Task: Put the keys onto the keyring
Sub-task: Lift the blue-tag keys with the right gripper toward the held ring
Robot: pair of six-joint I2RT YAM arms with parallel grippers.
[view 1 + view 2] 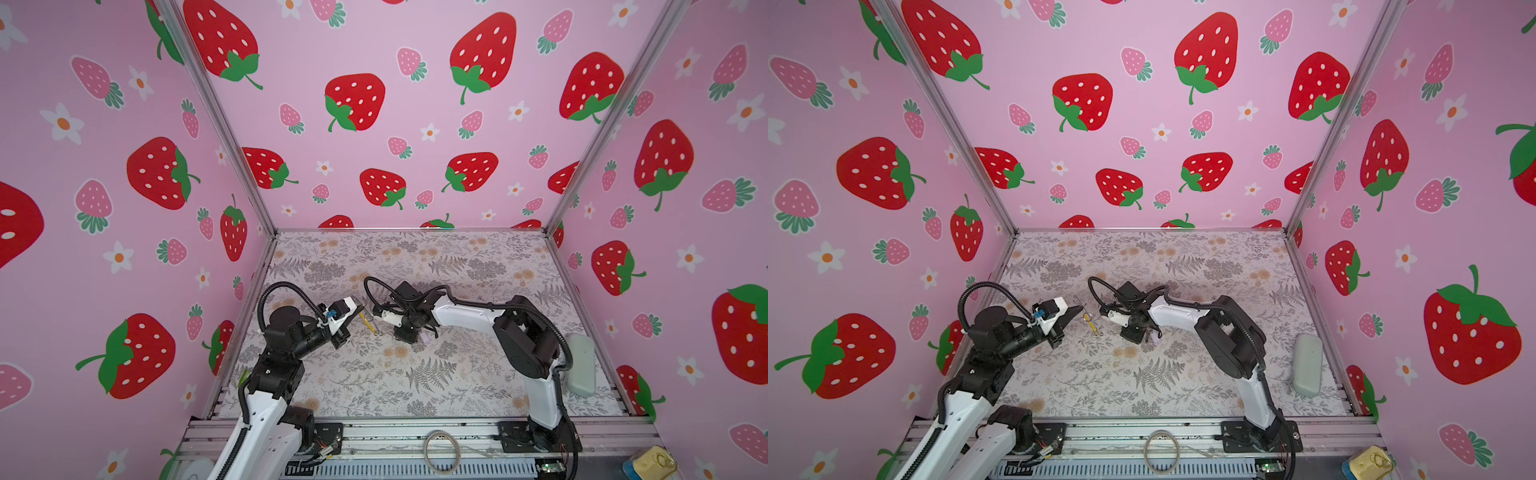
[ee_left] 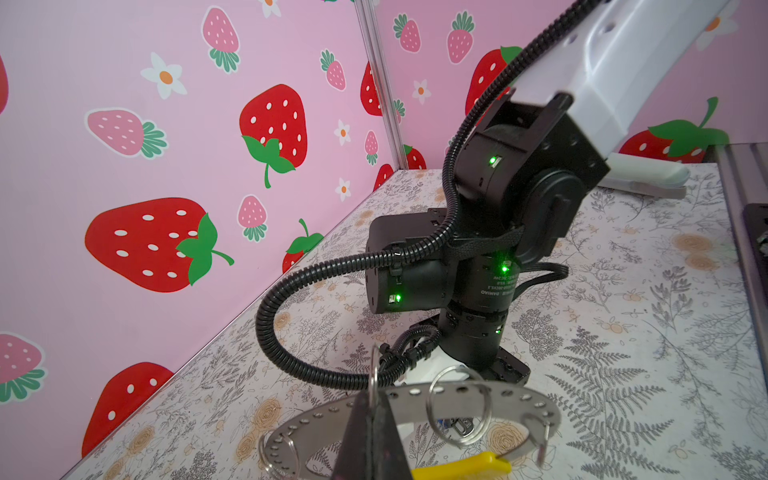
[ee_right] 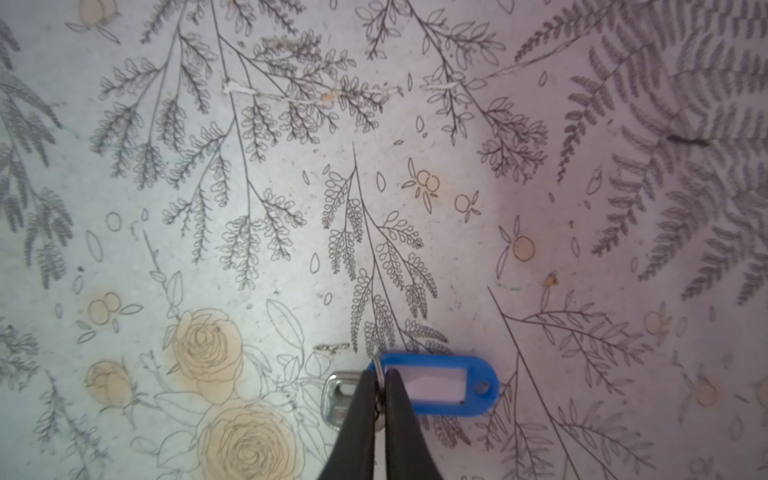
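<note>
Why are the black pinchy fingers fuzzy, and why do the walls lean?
Right wrist view: black fingers of the right hand crowd the lens and blur, the blue plastic key tag looks clearer; left wrist view: the left hand and grey-and-yellow metal keyring blur likewise up close; both top views: the wide lens splays the silver corner posts.

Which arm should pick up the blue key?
Right. The right pincer grips the blue-tag key by its little ring, while the left pincer is busy holding the keyring.

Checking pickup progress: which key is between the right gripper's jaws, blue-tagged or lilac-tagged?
The small metal key with the blue plastic tag; the lilac-tagged key lies outside the jaws.
</note>
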